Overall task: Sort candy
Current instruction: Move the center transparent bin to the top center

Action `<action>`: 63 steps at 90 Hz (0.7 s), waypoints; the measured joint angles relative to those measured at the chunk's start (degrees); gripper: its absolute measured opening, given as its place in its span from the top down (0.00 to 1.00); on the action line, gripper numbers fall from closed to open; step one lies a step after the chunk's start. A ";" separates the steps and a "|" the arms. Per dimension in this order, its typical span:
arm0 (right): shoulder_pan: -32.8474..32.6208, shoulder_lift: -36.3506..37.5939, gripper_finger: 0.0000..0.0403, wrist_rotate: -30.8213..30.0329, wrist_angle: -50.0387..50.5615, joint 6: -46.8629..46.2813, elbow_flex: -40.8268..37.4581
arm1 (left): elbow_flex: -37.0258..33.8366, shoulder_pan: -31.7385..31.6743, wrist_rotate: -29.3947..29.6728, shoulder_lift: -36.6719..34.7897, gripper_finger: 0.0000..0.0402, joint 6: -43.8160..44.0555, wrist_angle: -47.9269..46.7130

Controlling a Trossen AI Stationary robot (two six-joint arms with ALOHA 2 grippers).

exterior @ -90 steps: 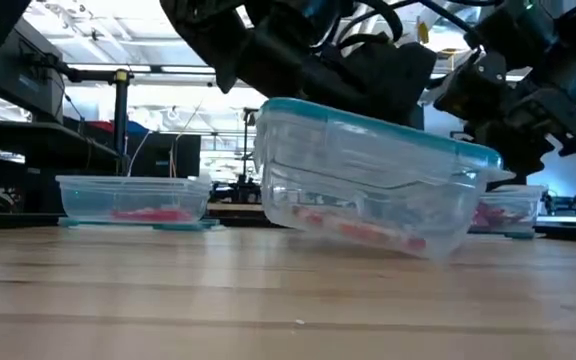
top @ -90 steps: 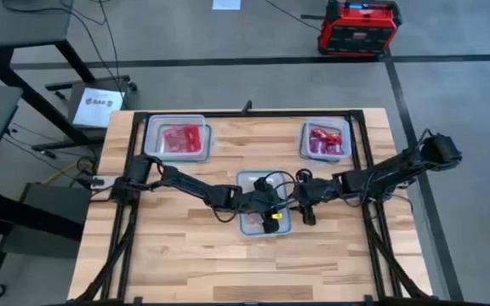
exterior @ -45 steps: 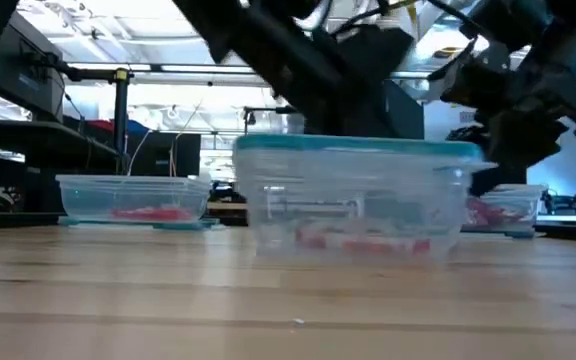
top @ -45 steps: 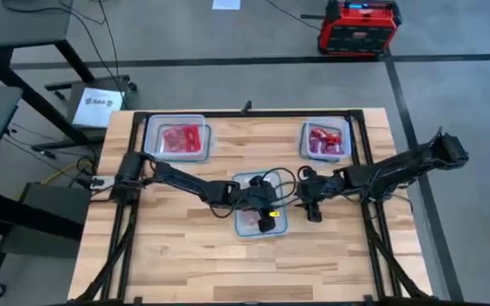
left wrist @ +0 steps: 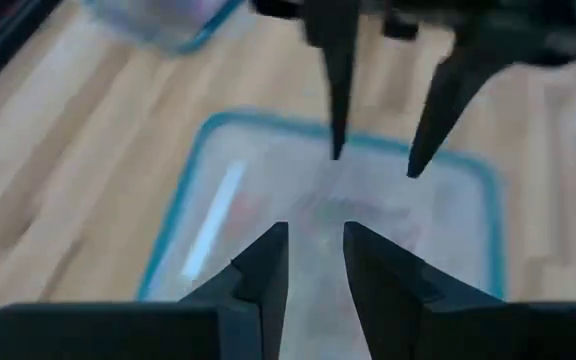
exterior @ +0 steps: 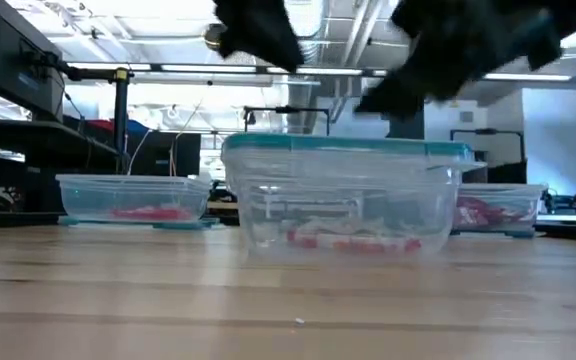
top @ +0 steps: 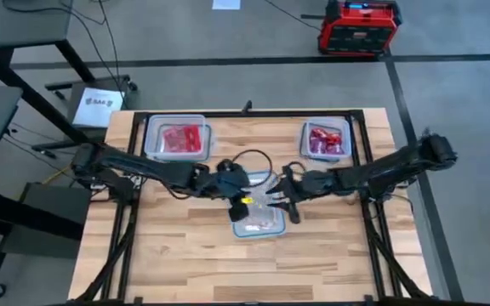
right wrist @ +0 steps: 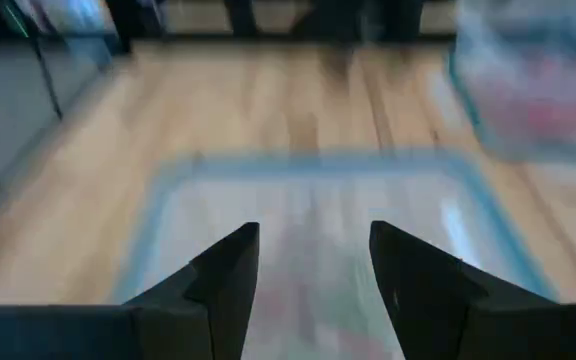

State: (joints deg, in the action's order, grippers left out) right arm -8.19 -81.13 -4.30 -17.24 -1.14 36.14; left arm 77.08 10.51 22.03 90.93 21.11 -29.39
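Both dark two-finger grippers hang over the clear rectangular plastic container with the bluish rim that sits mid-table, and we take that container as our landmark. Our left gripper comes in from the container's left side; in the left wrist view its fingers stand slightly apart, holding nothing. Our right gripper comes in from the container's right side, and the right wrist view shows its fingers spread wide and empty.

The candy we must sort lies on the container's floor: red wrapped pieces seen through its clear wall in the low view. Behind the container, to its far left, a second clear tub already holds red sweets, and to its far right a third tub holds red and pink ones.

We judge the step in hand to be taking hold of the middle container itself. To do it well, we think only one arm should go down at a time, as the two grippers are close together above the rim. We should first take hold of the lid or rim gently, so the light tub is not tipped or dragged. Once the lid is off, we should close on a single packet and lift straight up before swinging toward a tub.
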 joint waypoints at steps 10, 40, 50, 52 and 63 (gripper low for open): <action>1.63 -5.39 0.55 -0.23 3.44 1.86 2.20 | -0.01 0.48 2.29 -1.33 0.79 3.70 -8.20; 20.22 -3.08 0.55 -3.39 16.96 11.01 4.57 | 0.00 0.47 3.01 -2.29 0.79 8.01 -23.02; 26.49 0.44 0.55 -3.37 18.69 11.99 4.27 | 0.00 -0.46 4.71 -2.29 0.79 5.48 -27.26; 27.40 1.49 0.55 -3.12 18.78 11.90 4.26 | 0.00 -0.82 5.52 -2.29 0.79 4.79 -28.32; 28.86 7.16 0.55 -0.22 19.64 10.87 4.41 | -0.15 -4.16 10.70 -2.31 0.79 2.52 -37.00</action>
State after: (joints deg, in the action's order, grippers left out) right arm 20.68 -73.97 -4.52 2.40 9.74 40.56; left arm 76.93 6.34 32.73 88.62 23.63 -66.39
